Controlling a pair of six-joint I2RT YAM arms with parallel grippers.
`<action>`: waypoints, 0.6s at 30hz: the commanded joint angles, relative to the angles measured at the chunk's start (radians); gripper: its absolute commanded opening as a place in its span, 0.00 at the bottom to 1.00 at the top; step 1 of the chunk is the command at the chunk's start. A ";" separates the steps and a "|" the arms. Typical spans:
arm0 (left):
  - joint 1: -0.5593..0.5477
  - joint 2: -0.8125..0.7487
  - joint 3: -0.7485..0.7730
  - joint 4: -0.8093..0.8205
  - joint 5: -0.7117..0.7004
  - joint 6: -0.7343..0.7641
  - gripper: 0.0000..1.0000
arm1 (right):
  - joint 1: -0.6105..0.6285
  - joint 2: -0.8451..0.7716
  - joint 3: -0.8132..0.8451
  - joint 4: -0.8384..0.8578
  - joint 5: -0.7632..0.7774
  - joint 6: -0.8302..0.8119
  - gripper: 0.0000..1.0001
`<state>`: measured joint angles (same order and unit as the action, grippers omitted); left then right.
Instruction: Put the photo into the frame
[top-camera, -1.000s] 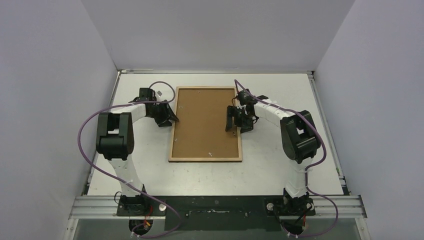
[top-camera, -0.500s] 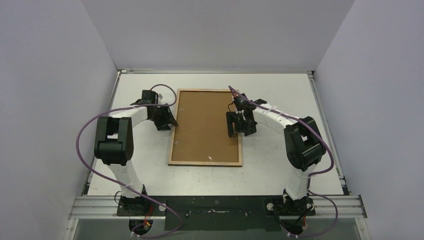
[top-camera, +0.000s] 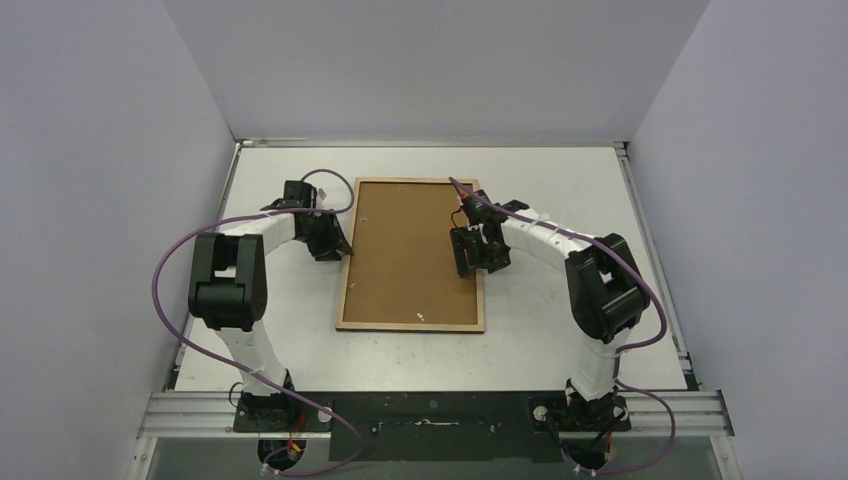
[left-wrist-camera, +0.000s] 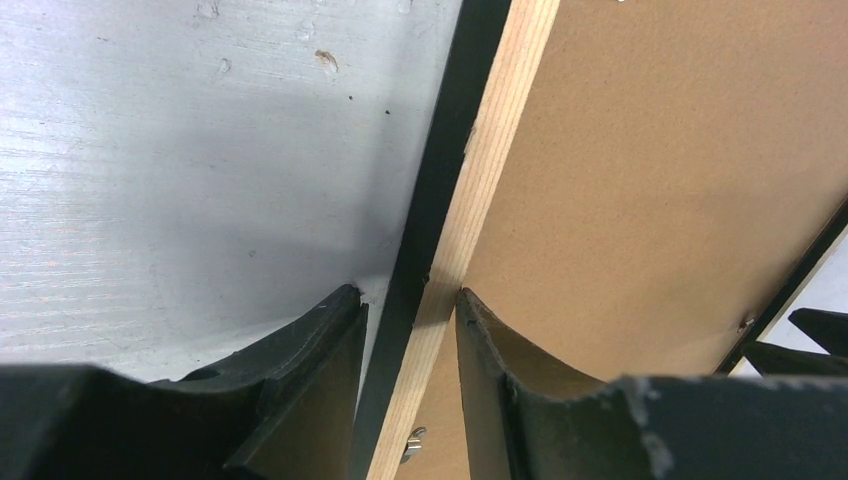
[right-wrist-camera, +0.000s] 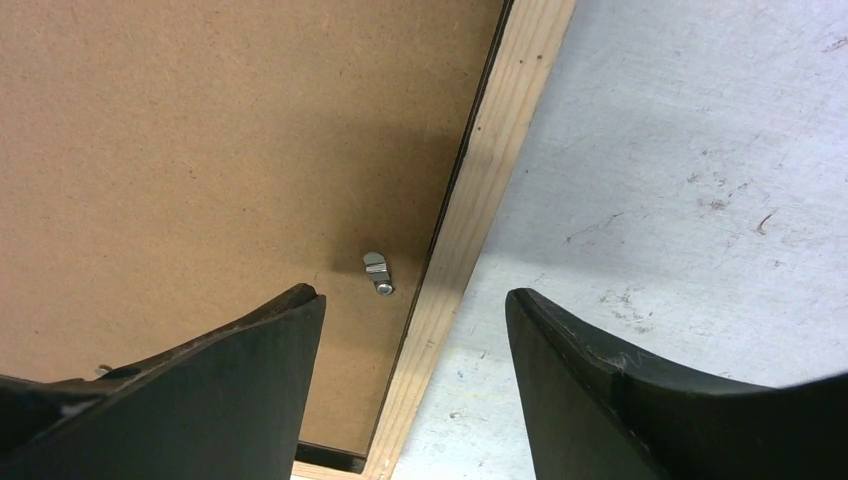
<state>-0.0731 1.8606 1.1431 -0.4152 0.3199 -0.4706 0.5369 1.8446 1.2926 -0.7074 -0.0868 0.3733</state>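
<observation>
Wood-backed frame (top-camera: 410, 323) is lying face down; your left pincer (left-wrist-camera: 405, 296) is straddling its rim, slightly apart; your right pincer (right-wrist-camera: 412, 296) is hovering wide apart.

The frame (top-camera: 410, 322) lies wooden side up on the bench (top-camera: 560, 340), so we cannot see its front. The backing board (top-camera: 405, 250) covers whatever lies beneath it. From above, the left jaws and the right jaws are dark shapes, too small for us to read. The left wrist view cuts the frame off at top and bottom. In the right wrist view, one metal clip (right-wrist-camera: 377, 272) is large enough to make out in detail.
</observation>
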 joint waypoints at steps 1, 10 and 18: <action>-0.001 0.003 0.009 -0.027 -0.012 0.024 0.36 | 0.008 0.014 0.028 0.027 0.036 -0.007 0.67; 0.001 0.015 0.015 -0.030 -0.008 0.030 0.34 | 0.011 0.040 0.036 0.043 0.057 -0.002 0.65; 0.000 0.023 0.023 -0.031 -0.005 0.031 0.33 | 0.015 0.059 0.035 0.041 0.077 0.004 0.62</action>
<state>-0.0731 1.8629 1.1431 -0.4168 0.3260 -0.4629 0.5396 1.8919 1.3014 -0.6876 -0.0544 0.3744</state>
